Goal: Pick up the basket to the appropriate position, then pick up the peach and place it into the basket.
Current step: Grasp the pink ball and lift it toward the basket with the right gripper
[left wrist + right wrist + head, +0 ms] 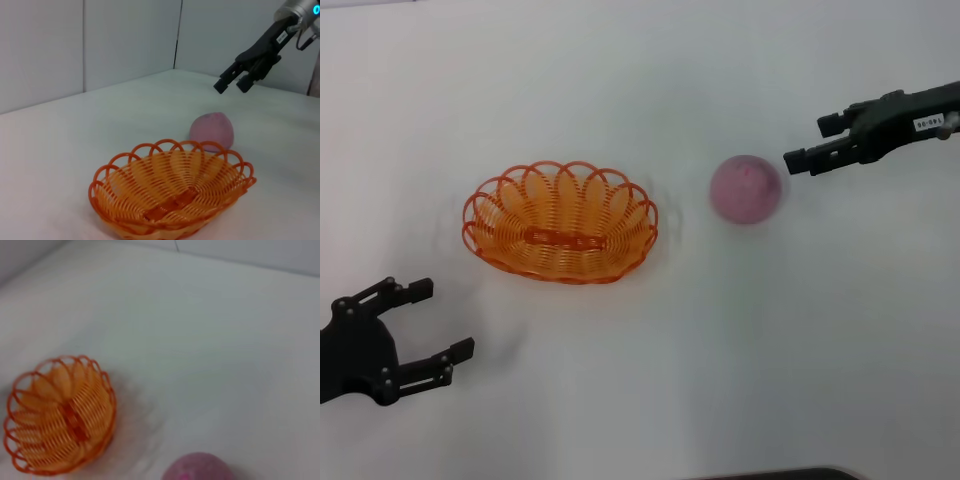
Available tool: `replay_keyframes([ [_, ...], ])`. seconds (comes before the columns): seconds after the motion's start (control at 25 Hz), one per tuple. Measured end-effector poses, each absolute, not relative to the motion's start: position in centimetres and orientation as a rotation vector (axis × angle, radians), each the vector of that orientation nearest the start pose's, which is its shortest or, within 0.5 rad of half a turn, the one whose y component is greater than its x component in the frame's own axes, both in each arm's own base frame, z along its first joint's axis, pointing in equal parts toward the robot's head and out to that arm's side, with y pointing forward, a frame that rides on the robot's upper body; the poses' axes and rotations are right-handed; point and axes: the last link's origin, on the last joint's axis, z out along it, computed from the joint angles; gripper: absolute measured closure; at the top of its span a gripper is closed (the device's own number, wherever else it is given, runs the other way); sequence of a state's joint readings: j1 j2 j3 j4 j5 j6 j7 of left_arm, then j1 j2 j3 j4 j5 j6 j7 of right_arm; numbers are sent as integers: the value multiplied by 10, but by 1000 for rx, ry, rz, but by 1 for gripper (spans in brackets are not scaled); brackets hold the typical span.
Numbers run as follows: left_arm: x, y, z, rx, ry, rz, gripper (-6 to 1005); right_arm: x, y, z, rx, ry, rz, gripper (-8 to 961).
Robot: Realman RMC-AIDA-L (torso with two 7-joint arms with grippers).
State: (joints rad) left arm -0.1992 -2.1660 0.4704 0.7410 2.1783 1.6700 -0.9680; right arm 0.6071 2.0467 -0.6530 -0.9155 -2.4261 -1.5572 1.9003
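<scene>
Head view: right gripper (802,143), fingers parted and empty, beside the round, likely roll-prone peach (747,189), best pinched across its middle; left gripper (438,322) wide, empty, near the light, springy basket (560,222).

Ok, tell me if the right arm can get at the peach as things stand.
Probably yes: the right gripper hangs open beside the peach, nothing between them; the basket sits apart.

White table (640,400) with basket (560,222) and peach (747,189) near each other
</scene>
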Motion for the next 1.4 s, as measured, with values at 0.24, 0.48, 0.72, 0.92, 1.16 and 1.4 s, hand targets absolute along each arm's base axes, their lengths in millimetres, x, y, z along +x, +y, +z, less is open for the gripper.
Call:
replay_keyframes([
  [0.24, -348, 212, -7, -2624, -532, -545, 122, 254, 374, 40, -2668, 978, -42, -4],
  [0.48, -350, 212, -7, -2626, -538, -526, 121, 233, 387, 29, -2672, 969, -191, -4],
  [0.72, -351, 212, -7, -2622, -539, -520, 121, 220, 391, 16, -2683, 956, -264, -5],
  [0.92, -350, 214, -6, -2623, -535, -521, 122, 216, 391, 1, -2702, 951, -313, -5],
  [1.16, -349, 216, -6, -2622, -535, -525, 121, 217, 392, -15, -2700, 947, -369, -5],
  [1.4, -349, 217, -6, -2622, -534, -527, 121, 217, 396, -23, -2695, 933, -393, -5],
])
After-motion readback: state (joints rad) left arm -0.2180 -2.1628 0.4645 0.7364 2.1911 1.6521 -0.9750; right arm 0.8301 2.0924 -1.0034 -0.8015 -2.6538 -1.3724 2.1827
